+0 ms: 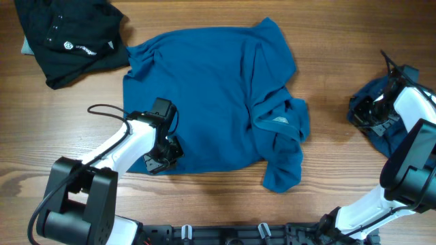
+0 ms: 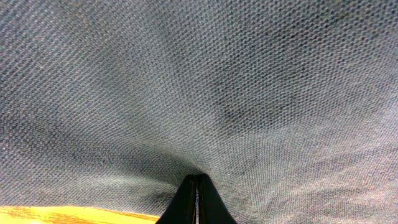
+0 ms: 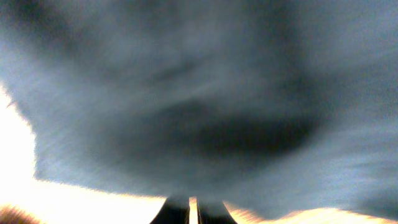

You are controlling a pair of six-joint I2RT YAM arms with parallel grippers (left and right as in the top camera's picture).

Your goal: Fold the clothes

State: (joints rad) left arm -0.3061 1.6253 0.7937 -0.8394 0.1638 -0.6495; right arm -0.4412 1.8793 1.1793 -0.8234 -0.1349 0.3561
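A mid-blue short-sleeved T-shirt lies spread on the wooden table, its right sleeve crumpled and folded over. My left gripper sits at the shirt's lower left corner. In the left wrist view its weave fills the frame and puckers into the closed left gripper. At the far right a darker blue garment lies bunched up, with my right gripper down in it. The right wrist view is blurred: dark fabric meets the tips of the nearly closed right gripper.
A black garment with white print lies heaped at the back left corner. Bare wooden table shows between the T-shirt and the darker pile. The arm bases stand along the front edge.
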